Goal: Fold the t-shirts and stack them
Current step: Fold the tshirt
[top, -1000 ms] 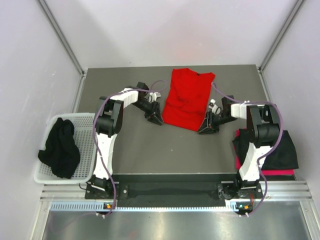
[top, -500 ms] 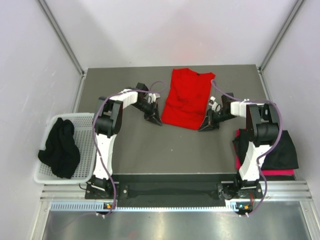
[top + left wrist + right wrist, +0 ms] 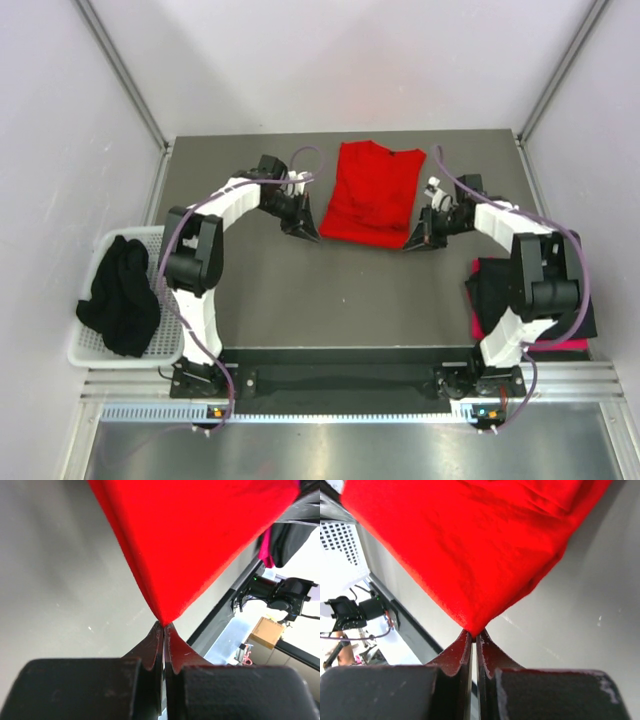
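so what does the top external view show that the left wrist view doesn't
Only the top external view: the red t-shirt in full outline, the right claw at its other near corner, both arms, and the white basket holding a black t-shirt.
Only the left wrist view: the left claw up close, shut on a corner of the red cloth, which is pulled to a point.
Both: the red t-shirt, the grey table, and the black-over-pink stack at the right side.
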Controlling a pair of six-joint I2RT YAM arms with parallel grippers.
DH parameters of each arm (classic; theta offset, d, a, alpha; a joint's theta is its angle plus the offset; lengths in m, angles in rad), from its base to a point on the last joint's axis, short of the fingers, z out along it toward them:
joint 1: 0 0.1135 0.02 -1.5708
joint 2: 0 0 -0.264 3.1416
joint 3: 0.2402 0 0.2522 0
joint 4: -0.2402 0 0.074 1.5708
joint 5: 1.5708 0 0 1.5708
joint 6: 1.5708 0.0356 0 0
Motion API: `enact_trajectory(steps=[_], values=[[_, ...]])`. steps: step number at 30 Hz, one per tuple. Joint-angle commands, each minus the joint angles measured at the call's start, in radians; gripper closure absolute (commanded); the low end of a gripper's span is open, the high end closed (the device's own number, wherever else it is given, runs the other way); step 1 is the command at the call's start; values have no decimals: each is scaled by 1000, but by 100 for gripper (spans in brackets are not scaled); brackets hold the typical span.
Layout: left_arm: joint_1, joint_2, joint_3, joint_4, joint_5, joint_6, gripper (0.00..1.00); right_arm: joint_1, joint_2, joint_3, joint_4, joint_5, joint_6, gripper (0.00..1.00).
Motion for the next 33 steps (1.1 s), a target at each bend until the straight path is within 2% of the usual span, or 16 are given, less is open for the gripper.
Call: enact_trajectory(steps=[1,7,12,18,25,29,33], values=[[2,-121,-29,32,25,-10,100,-22,-85,19,-71,-8,-54,100],[4,-285,-44,56,36,-27,100,-28,-222,87,-146,-11,-94,100],[4,-429,-114,68,7,-21,100,-34,-337,81,-175,-8,-111,100],[6,-517,-173,87,19,-27,100,-56,-453,43,-175,-37,-105,100],[4,-514,-181,99,10,-26,100,-87,-507,1,-166,-37,-107,100],[6,-436,-96,75,-24,28,100,-87,-449,32,-145,-32,-114,100],[6,-304,40,50,-45,59,100,-87,-310,142,-132,-17,-146,100]])
